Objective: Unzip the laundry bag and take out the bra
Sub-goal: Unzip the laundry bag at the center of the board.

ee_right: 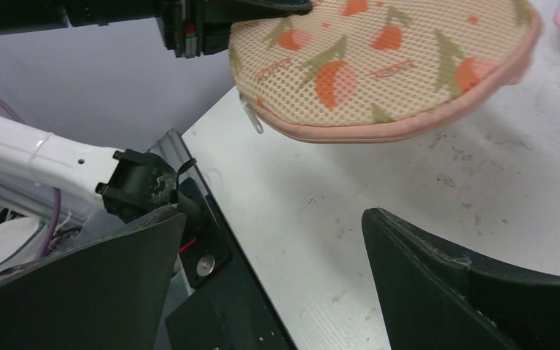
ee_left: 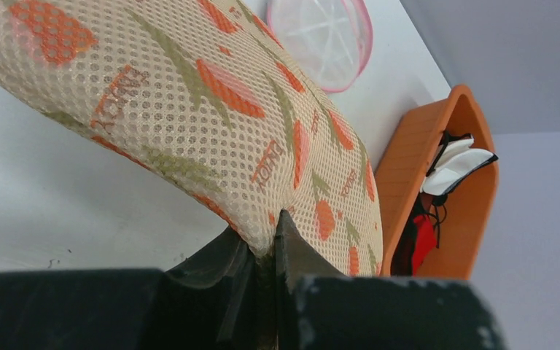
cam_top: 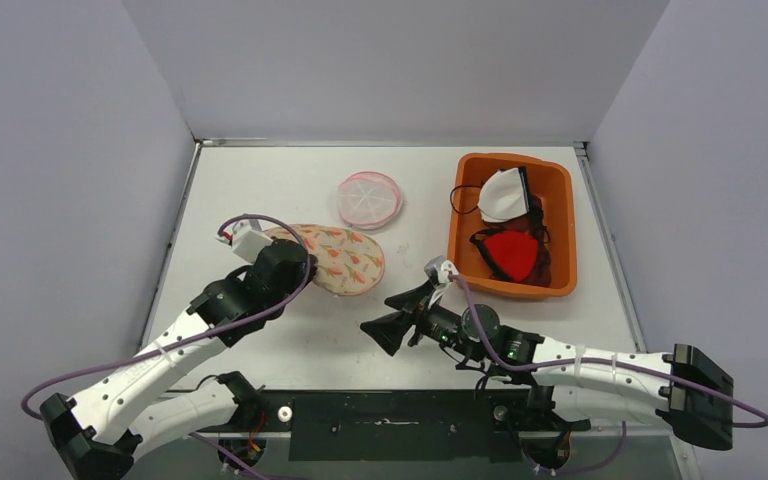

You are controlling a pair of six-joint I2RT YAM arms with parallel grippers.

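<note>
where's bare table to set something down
Bare: far-left corner of the white table, left of the round pink-rimmed mesh disc; also the strip between the orange-patterned mesh laundry bag and the orange plastic bin. Crowded: near centre, around the left gripper pinching the bag and the open right gripper.

I am seeing the left hand (cam_top: 295, 263) covering the near end of the laundry bag (cam_top: 345, 258) from above. Its mesh is keeping me from telling what is inside. Both wrist views are cropping the bag, and the orange bin (ee_left: 408, 160) wall is masking the red garment (ee_left: 424, 244).
</note>
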